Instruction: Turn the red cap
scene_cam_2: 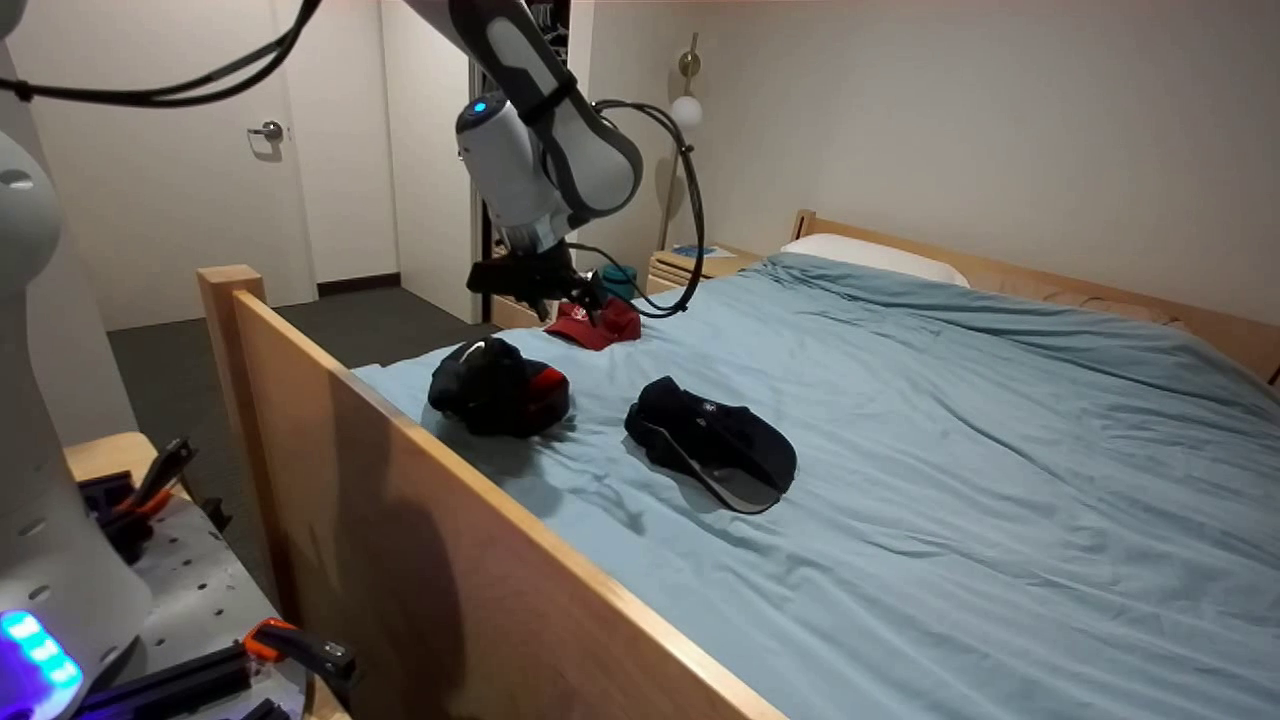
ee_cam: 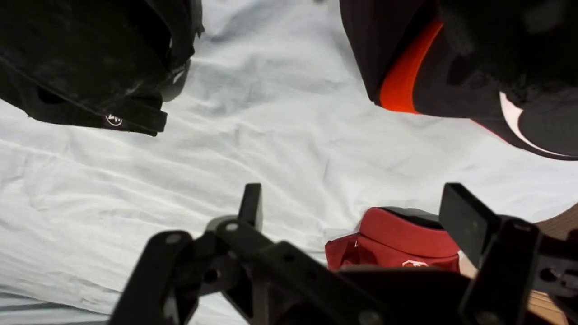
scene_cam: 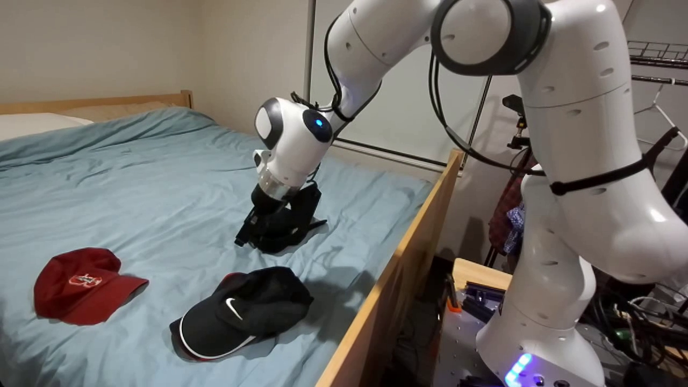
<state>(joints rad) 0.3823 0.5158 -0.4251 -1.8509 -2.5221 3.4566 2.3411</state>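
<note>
Lying well apart from the gripper's (ee_cam: 354, 210) spread jaws: red cap (scene_cam: 80, 293).

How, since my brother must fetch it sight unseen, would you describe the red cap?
On the bed, start from the wooden footboard. Beyond the black cap with a white swoosh lies the red cap, pale emblem in front. It alone is mostly red, both neighbours mainly black.

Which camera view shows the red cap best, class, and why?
An exterior view where nothing covers the red cap: its crown, brim and front emblem show. In the wrist view, the gripper hides part of it. In an exterior view, the red cap appears small, partly behind the gripper.
</note>
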